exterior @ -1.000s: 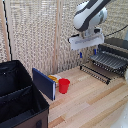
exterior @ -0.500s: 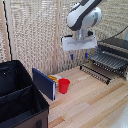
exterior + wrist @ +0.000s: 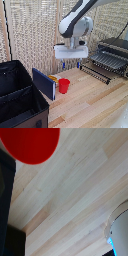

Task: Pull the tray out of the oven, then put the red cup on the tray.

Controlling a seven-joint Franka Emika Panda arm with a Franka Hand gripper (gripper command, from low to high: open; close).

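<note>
Pale wooden tabletop (image 3: 92, 102) backed by a beige woven blind (image 3: 35, 35)

My arm (image 3: 80, 22) is glossy white, built of thick rounded segments that swell into a bulbous joint housing, with a dark grey band showing where one casing meets the next. Below that housing sits a wide, flat, boxy white block, the palm of my claw (image 3: 71, 65), its face plain and pale. From its underside at 6 o'clock hang short dark prongs with a bluish tint; there are two, with a wide gap between them. In the wrist view a curved white edge of my casing (image 3: 120, 230) shows, with a small bright blue patch at its lower rim.
</note>
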